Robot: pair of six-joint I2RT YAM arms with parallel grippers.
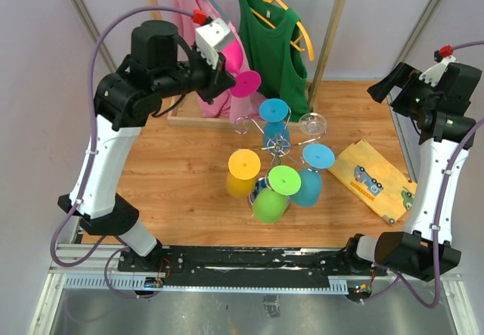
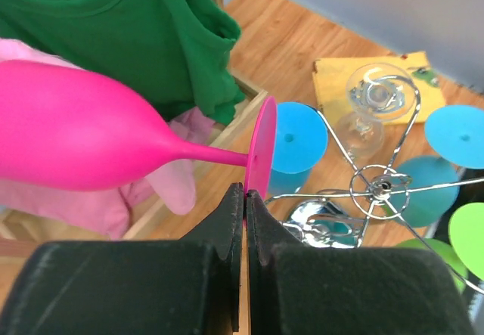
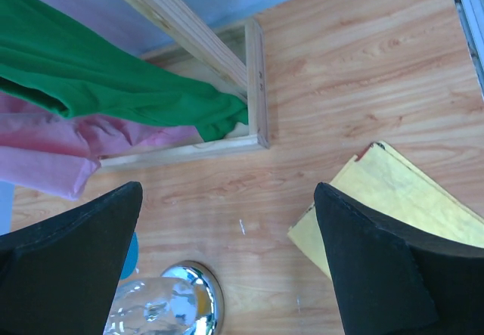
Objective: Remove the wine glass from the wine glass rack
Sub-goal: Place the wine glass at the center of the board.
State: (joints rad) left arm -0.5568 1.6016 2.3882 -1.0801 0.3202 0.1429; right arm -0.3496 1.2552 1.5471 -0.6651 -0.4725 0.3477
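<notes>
A pink wine glass (image 1: 243,84) hangs in the air to the upper left of the wine glass rack (image 1: 278,147), apart from it. My left gripper (image 1: 225,76) is shut on the rim of its round foot. In the left wrist view the pink wine glass (image 2: 76,134) lies sideways, its bowl to the left, with my left gripper (image 2: 246,193) pinching the foot's lower edge. The chrome wine glass rack (image 2: 382,187) lies below and to the right. My right gripper (image 1: 384,89) stands open over the table's right side. In its own view the right gripper (image 3: 227,191) holds nothing.
Still on the rack hang two blue glasses (image 1: 274,112) (image 1: 318,157), a clear one (image 1: 311,123), a green one (image 1: 283,180) and a yellow one (image 1: 243,165). A folded yellow cloth (image 1: 374,180) lies to the right. Behind stands a wooden clothes rail with a green top (image 1: 268,36).
</notes>
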